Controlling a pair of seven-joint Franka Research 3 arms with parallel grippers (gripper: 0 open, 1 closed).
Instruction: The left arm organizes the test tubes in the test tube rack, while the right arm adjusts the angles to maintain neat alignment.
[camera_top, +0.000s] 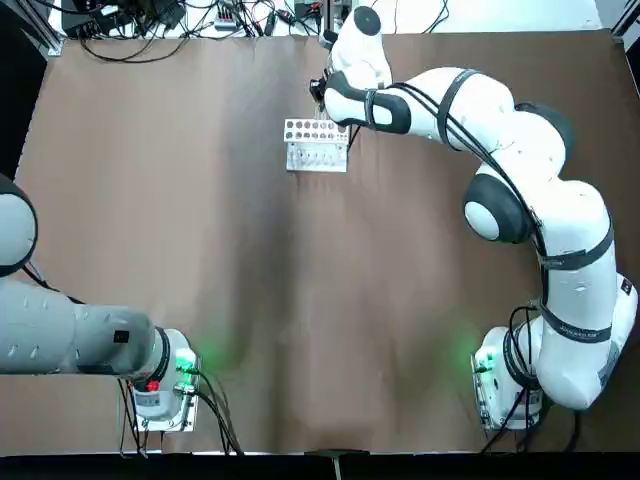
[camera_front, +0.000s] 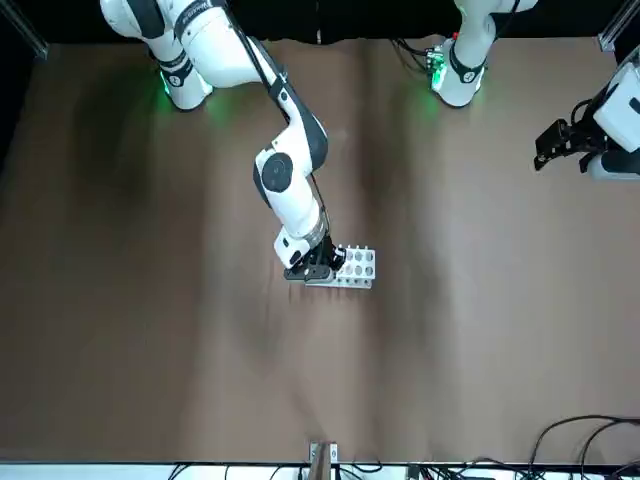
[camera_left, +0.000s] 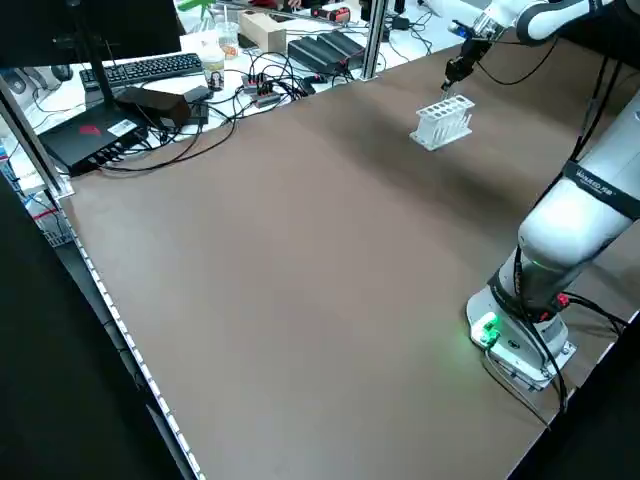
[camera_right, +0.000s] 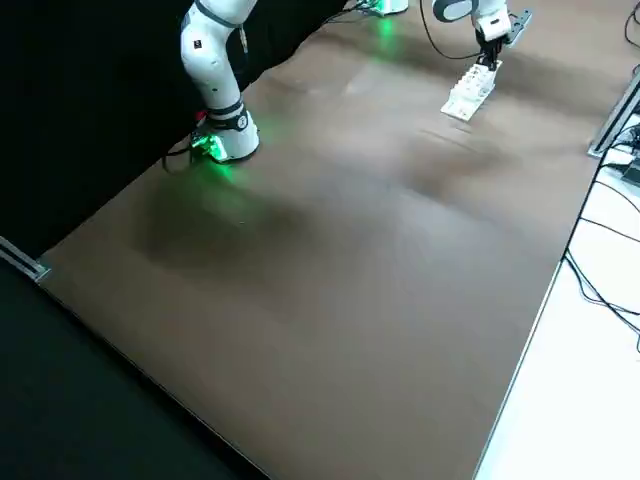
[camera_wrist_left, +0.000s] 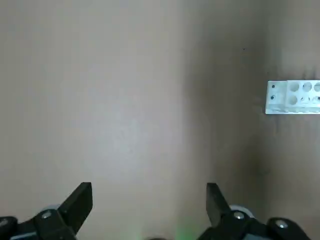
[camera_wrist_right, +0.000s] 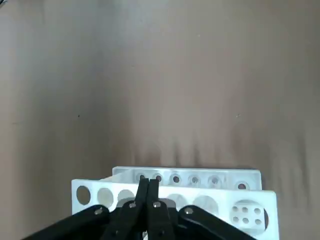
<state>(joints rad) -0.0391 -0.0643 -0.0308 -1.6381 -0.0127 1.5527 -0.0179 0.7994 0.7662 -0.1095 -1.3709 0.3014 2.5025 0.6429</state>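
Brown worktop. Right arm reaches to far edge; right gripper clenched, fingertips pressed together over the test tube rack. Rack sits near far edge, centre. Left gripper released, parked at left edge, well apart.

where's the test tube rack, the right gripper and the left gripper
test tube rack (camera_top: 316, 145): top view, its holed top plate
right gripper (camera_wrist_right: 147, 187): right wrist view, between its fingertips
left gripper (camera_wrist_left: 149, 192): left wrist view, between its fingertips
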